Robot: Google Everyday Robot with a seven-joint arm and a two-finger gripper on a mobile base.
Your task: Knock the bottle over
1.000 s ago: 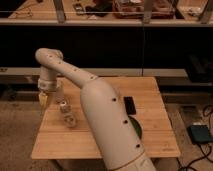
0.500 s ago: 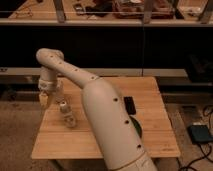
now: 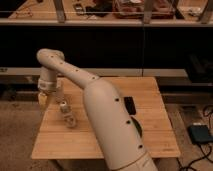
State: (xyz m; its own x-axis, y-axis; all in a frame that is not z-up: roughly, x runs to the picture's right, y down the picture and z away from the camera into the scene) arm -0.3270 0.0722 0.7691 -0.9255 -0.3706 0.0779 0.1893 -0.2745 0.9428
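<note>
My pincer (image 3: 44, 98) hangs at the left edge of the bench (image 3: 150, 100), pointing down, and I cannot tell whether it is clenched or released; it appears to hold nothing. The bottle (image 3: 70, 120) sits on the bench to the right of the pincer and nearer the front edge, apart from it, with the white container (image 3: 64, 105) just behind it and closer to my pincer's line. I cannot tell the bottle's long axis for certain, so I judge a sweep rightward and forward, passing in front of the container, is what must topple it.
</note>
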